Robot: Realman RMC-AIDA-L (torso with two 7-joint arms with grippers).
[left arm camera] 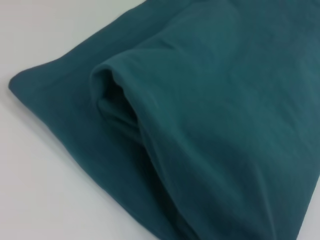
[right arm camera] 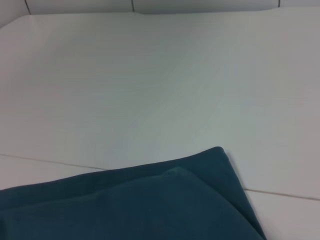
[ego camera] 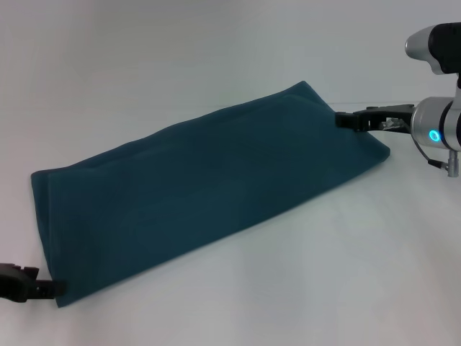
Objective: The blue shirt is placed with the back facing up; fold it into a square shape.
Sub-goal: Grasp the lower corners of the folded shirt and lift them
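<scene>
Head view: blue shirt [ego camera: 209, 191] spans left gripper [ego camera: 52, 289] to right gripper [ego camera: 340, 120].

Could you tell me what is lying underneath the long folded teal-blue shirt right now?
The soft, matte teal-blue shirt lies folded into a long band, directly on the plain white table. Its own lower layers show at the open fold; anything beneath the fabric's middle is covered and cannot be seen.

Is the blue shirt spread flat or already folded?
Folded: the blue shirt lies as a long narrow band, with layered edges visible in the left wrist view.
</scene>
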